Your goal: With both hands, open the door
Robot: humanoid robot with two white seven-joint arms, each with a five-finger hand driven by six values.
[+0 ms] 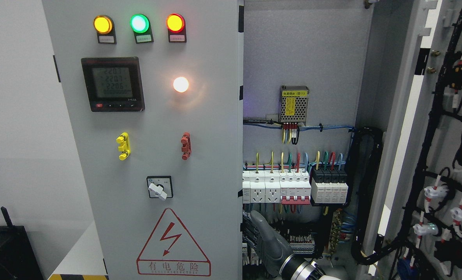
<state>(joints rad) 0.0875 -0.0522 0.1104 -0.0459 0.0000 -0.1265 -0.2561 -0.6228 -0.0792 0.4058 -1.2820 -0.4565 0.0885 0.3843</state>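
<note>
The grey cabinet's left door (207,128) stands closed or nearly so, carrying lamps, a meter and a rotary switch. The right door (445,116) is swung wide open to the right, its wired inner side facing me. My right hand (248,233), grey, comes up from the bottom edge right of the middle. Its fingers (254,237) curl leftward around the left door's free edge (240,175), low down inside the opening. The fingertips are hidden behind that edge. My left arm does not show.
Inside the cabinet sit a row of breakers (293,188), a mesh power supply (294,105) and black cable bundles (365,186). A white wall (16,136) lies left of the cabinet, with a dark box (9,249) at the lower left.
</note>
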